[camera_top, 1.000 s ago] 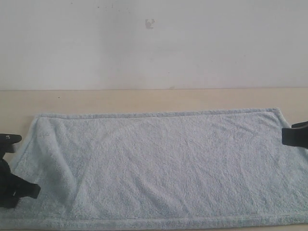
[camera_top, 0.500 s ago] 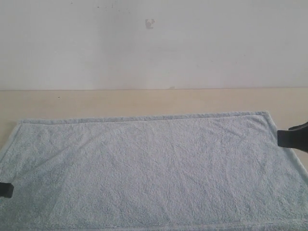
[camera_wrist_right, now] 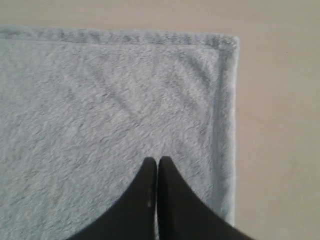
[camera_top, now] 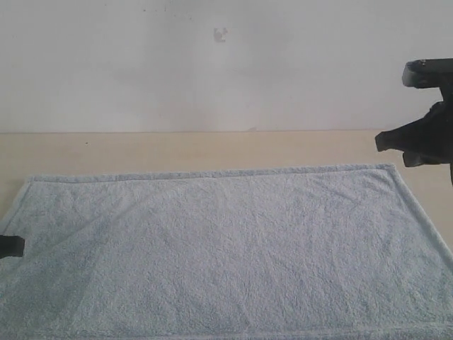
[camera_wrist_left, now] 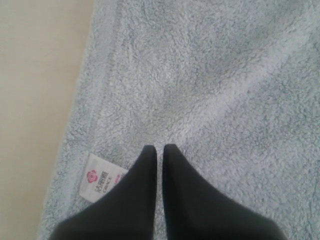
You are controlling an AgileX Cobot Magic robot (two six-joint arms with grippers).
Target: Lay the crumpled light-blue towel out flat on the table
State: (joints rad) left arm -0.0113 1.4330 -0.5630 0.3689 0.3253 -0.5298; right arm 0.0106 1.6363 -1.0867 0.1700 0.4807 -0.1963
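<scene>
The light-blue towel [camera_top: 219, 248] lies spread out on the cream table [camera_top: 177, 150], with its far hem straight and only faint creases. My left gripper [camera_wrist_left: 159, 149] is shut with nothing in it, just above the towel near the white label [camera_wrist_left: 100, 181] at one corner. In the exterior view only a black tip of the left gripper [camera_top: 8, 246] shows at the left edge. My right gripper [camera_wrist_right: 157, 161] is also shut and holds nothing, hovering over the towel's far right corner [camera_wrist_right: 226, 45]. In the exterior view the right gripper [camera_top: 396, 145] hangs raised above that corner.
A pale wall [camera_top: 212, 64] rises behind the table's far edge. Bare tabletop shows as a strip behind the towel and beside its right hem [camera_wrist_right: 280, 125]. The towel's near edge runs along the bottom of the exterior view.
The towel slid left and toward the camera and its left-side folds flattened out. The left gripper moved almost out of the exterior view. The right gripper moved lower and away from the camera, toward the towel's far right corner.
</scene>
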